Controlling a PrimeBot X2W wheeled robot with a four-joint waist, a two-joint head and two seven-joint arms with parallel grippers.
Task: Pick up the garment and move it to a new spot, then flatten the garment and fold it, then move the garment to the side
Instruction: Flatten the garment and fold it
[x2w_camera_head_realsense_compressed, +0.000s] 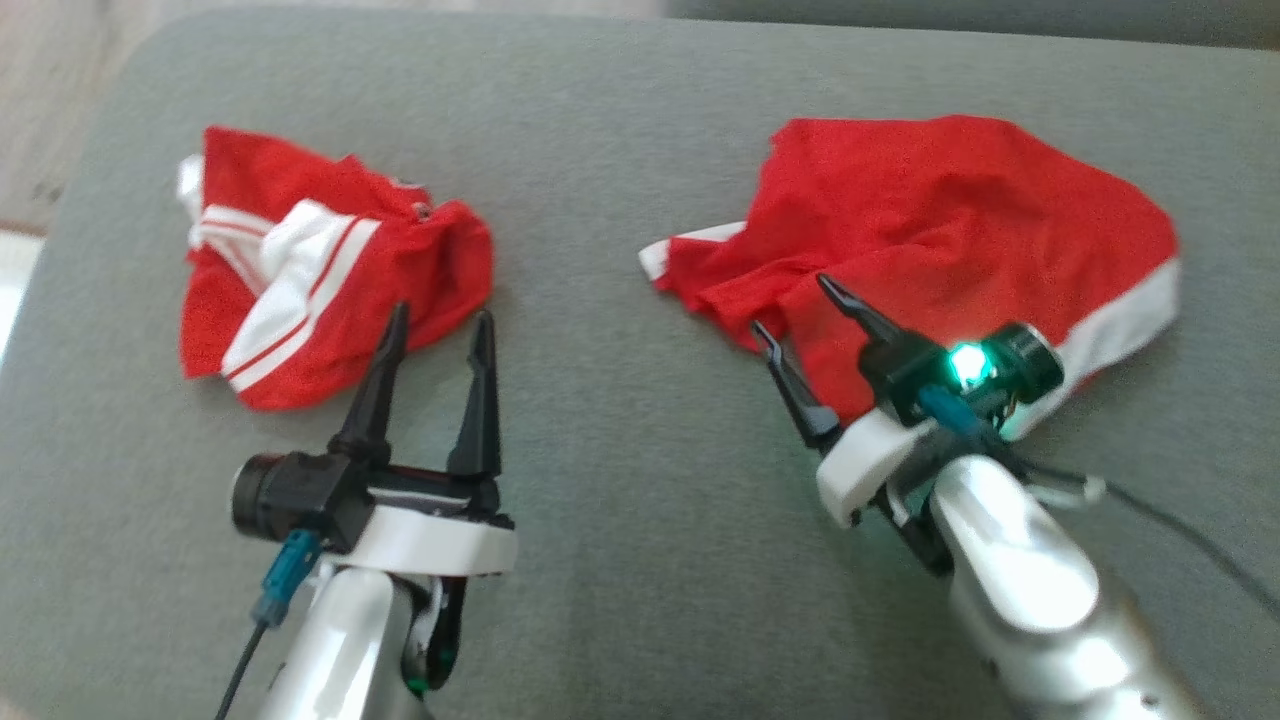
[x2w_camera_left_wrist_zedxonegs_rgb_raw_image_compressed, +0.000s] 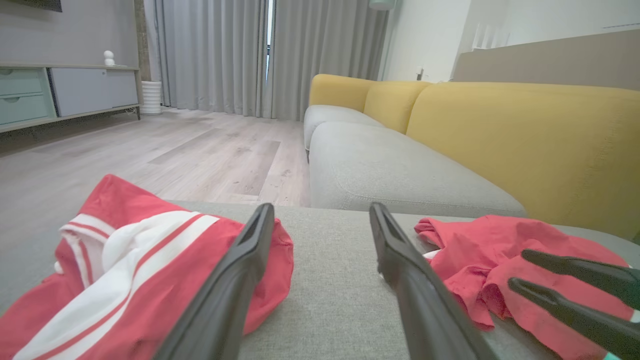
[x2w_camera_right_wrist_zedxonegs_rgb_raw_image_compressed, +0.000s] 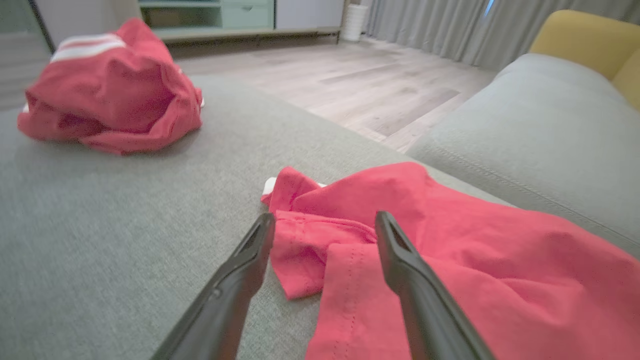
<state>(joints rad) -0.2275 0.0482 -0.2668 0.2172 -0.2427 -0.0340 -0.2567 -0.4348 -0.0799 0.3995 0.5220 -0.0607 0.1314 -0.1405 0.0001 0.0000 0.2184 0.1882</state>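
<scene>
Two red garments with white trim lie on the grey cushion (x2w_camera_head_realsense_compressed: 620, 420). The crumpled garment (x2w_camera_head_realsense_compressed: 320, 270) with white stripes sits at the left; my left gripper (x2w_camera_head_realsense_compressed: 440, 325) stands open just at its near right edge, fingers (x2w_camera_left_wrist_zedxonegs_rgb_raw_image_compressed: 250, 260) empty. The flatter red garment (x2w_camera_head_realsense_compressed: 950, 240) spreads at the right. My right gripper (x2w_camera_head_realsense_compressed: 795, 305) is open, low over its near left edge, with folded cloth (x2w_camera_right_wrist_zedxonegs_rgb_raw_image_compressed: 320, 255) between the fingertips but not clamped. In the left wrist view the right gripper's fingers (x2w_camera_left_wrist_zedxonegs_rgb_raw_image_compressed: 575, 285) rest over that garment (x2w_camera_left_wrist_zedxonegs_rgb_raw_image_compressed: 480, 250).
The grey cushion's left edge drops to pale wood floor (x2w_camera_left_wrist_zedxonegs_rgb_raw_image_compressed: 150, 150). A yellow-backed sofa (x2w_camera_left_wrist_zedxonegs_rgb_raw_image_compressed: 500, 130) with grey seats stands beyond the cushion, with curtains (x2w_camera_left_wrist_zedxonegs_rgb_raw_image_compressed: 220, 55) and a low cabinet (x2w_camera_left_wrist_zedxonegs_rgb_raw_image_compressed: 60, 90) across the room. A cable (x2w_camera_head_realsense_compressed: 1180, 540) trails from my right arm.
</scene>
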